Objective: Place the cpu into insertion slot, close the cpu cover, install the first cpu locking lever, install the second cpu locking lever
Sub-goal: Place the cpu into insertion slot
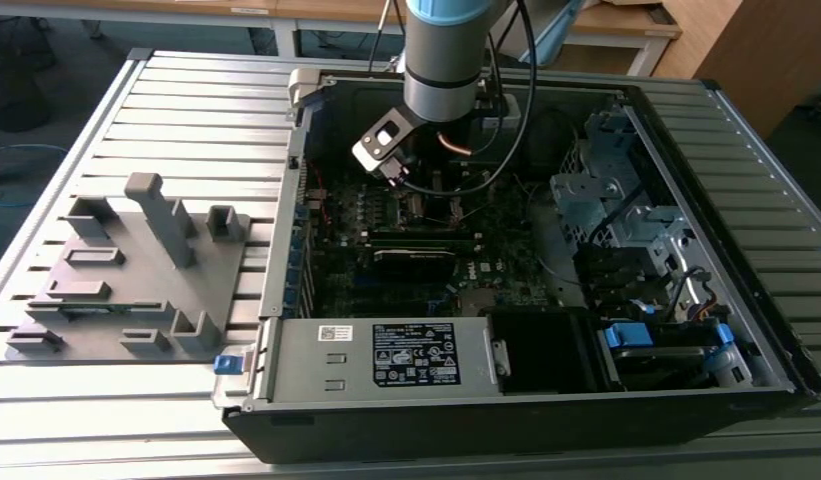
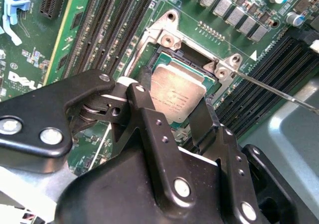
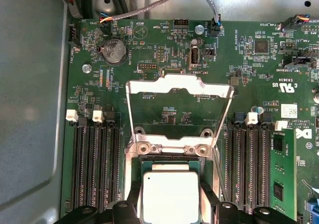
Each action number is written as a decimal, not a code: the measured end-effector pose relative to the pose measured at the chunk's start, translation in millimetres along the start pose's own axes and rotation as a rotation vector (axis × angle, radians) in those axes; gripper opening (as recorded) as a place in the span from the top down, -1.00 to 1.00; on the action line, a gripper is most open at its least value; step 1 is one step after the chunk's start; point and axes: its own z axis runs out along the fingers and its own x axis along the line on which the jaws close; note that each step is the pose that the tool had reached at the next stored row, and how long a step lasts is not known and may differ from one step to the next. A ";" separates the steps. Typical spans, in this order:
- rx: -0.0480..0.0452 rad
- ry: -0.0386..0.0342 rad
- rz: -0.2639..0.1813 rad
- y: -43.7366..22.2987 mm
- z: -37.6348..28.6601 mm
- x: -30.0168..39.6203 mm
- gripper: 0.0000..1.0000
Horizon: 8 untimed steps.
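- Wooden desks (image 1: 317, 10) stand at the back of the room, with grey floor below them.
- Beneath everything lies a slatted grey metal table (image 1: 183, 110), its ribs running across the exterior view.
- On the exterior view's left of that table sits a grey fixture plate (image 1: 130, 270) with upright blocks and pegs on it.
- Beside the plate an open computer case (image 1: 770, 360) lies on its side, a silver power supply (image 1: 383, 355) at its near edge.
- Inside the case I see the green motherboard (image 3: 164, 50), with a round coin battery (image 3: 113, 52) and rows of long black memory slots (image 3: 94, 164).
- I reach down into the case from above, my gripper (image 2: 171, 92) low over the board.
- My gripper is about half open around the cpu (image 3: 171, 194), one black finger against each of two opposite edges.
- The cpu is held flat, silver top up, just above the insertion slot (image 2: 168, 55).
- The cpu cover (image 3: 144, 86) stands raised on its hinge at the slot's edge, its cut-out centre showing the board behind.
- A thin metal locking lever (image 2: 269, 88) sticks out from the slot's corner, not latched down.
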 end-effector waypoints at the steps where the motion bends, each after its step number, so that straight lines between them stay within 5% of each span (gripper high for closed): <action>1: 0.0000 0.0000 0.000 0.0 0.0 -0.1 -0.08; 8: -0.0004 -0.0007 0.013 0.0 -0.1 -0.7 -0.08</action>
